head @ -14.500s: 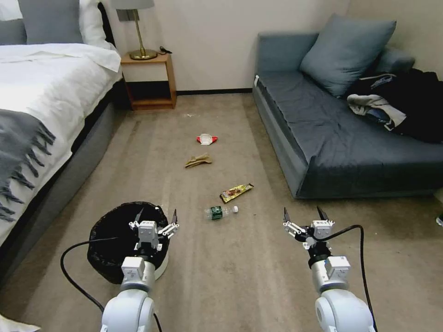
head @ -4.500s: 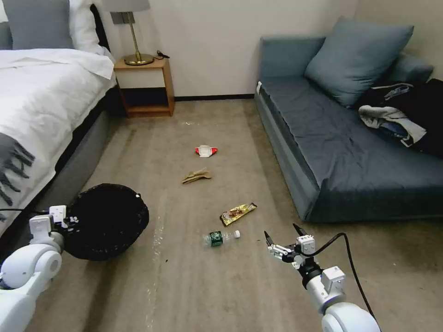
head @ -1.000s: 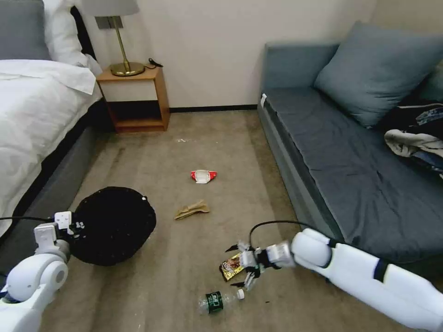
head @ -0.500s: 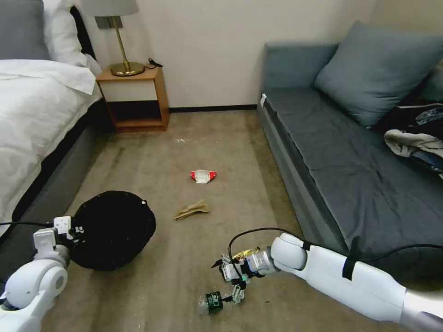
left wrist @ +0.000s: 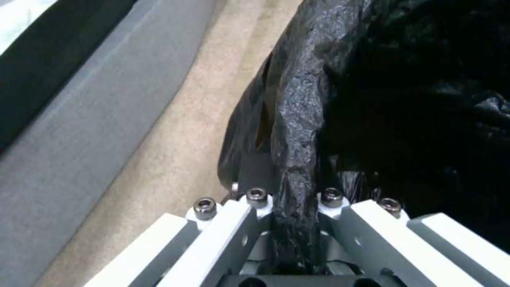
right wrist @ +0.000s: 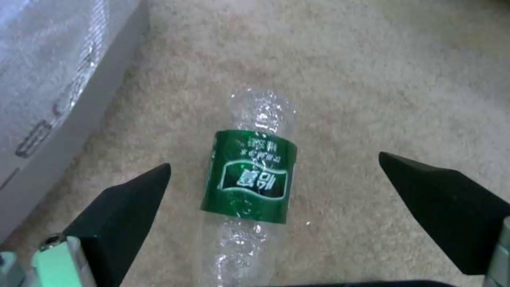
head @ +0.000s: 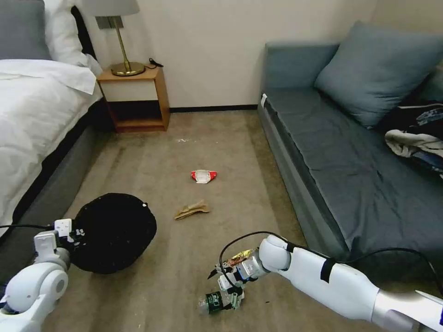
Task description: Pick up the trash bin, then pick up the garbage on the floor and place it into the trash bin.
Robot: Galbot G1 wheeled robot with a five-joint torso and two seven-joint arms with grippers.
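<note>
Left gripper [left wrist: 295, 223] clamping trash bin [head: 115, 233] rim, right gripper [right wrist: 276, 199] wide over bottle [right wrist: 250, 179]

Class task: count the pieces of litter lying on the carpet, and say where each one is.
4. The clear bottle lies between the right gripper's open fingers; the snack wrapper behind that wrist; the crumpled tan paper mid-floor; the red-and-white packet farthest off.

Saw a wooden nightstand [head: 134, 99] well beyond the right claw [head: 226, 288], against the far wall, a brass lamp [head: 121, 41] on top. Noted a blue-grey sofa [head: 346, 175] off to the claw's right, with a cushion [head: 383, 69] and clothes pile [head: 415, 133] on it. Spotted a white-sheeted bed [head: 32, 120] far to its left.
</note>
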